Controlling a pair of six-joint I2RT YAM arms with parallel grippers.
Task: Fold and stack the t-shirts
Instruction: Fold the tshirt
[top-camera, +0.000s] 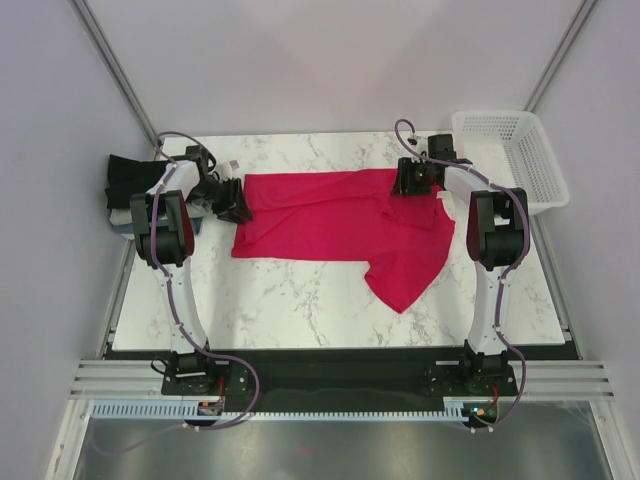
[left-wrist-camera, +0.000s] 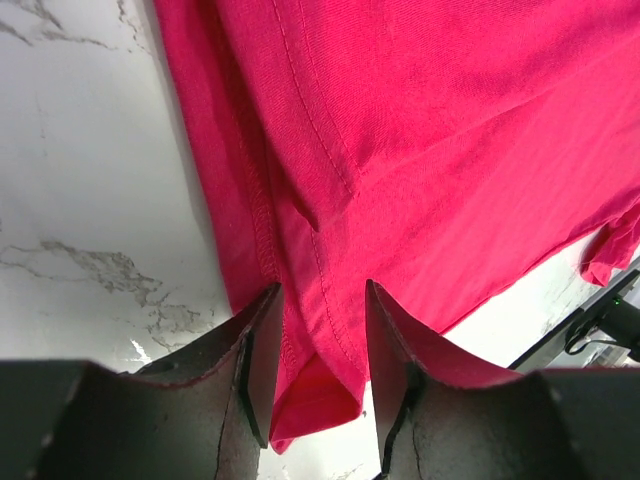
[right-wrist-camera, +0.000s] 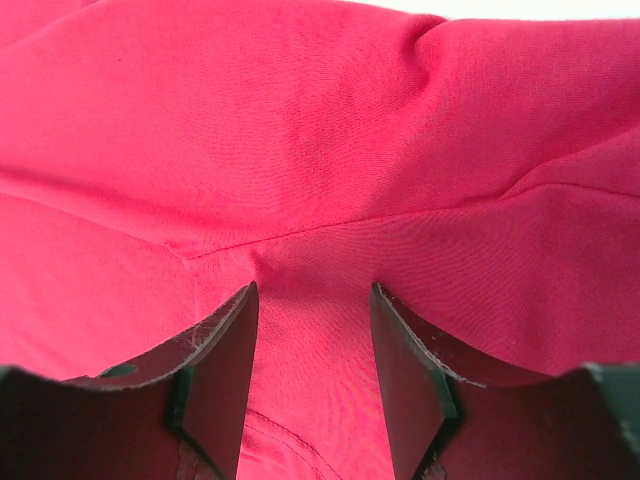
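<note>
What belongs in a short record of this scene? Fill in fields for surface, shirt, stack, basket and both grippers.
surface: white marble-patterned table
shirt: red t-shirt, spread out, partly folded, one part trailing toward the near edge
stack: folded shirts, black on top, far left
basket: white mesh basket, far right corner
left gripper: jaws apart, over the shirt's left hem
right gripper: jaws apart, over the shirt's far right part
</note>
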